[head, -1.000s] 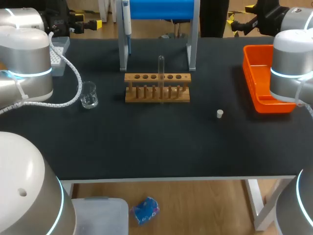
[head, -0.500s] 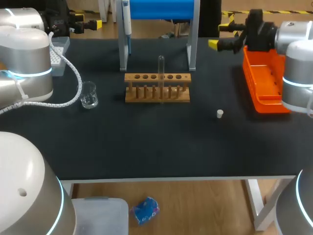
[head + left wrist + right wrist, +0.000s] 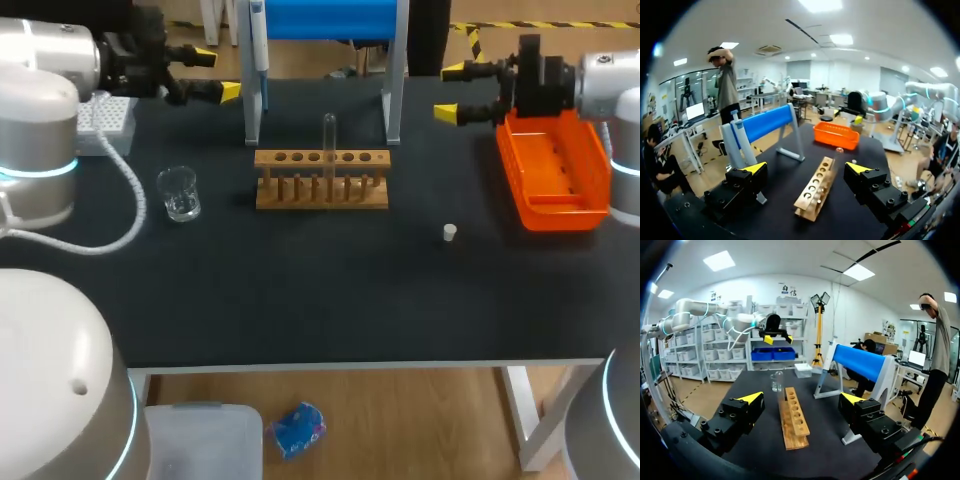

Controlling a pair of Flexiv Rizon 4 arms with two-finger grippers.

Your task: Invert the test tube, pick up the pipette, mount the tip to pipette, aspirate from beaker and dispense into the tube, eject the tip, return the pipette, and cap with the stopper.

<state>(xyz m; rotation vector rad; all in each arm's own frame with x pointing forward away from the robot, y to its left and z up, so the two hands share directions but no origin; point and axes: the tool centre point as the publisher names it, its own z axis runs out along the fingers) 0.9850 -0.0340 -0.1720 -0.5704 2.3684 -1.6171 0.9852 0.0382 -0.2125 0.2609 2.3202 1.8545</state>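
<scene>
Holding left gripper (image 3: 217, 75) spread, empty, far left beside hanging pipette (image 3: 258, 40); holding right gripper (image 3: 449, 92) spread, empty, far right | showing test tube (image 3: 328, 150) standing in rack (image 3: 321, 185) mid-desk, reachable from either side; probably starting inversion | leaving stopper (image 3: 450, 233) lying right, for capping last

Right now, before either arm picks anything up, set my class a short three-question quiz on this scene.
1. True or false: the stopper lies on the table, held by nothing.
2. Where is the test tube? A standing in the wooden rack; B lying on the table; C lifted off the table.
3. Fill in: the left gripper and right gripper are both ____.
Key: 1 true; 2 A; 3 open.
</scene>
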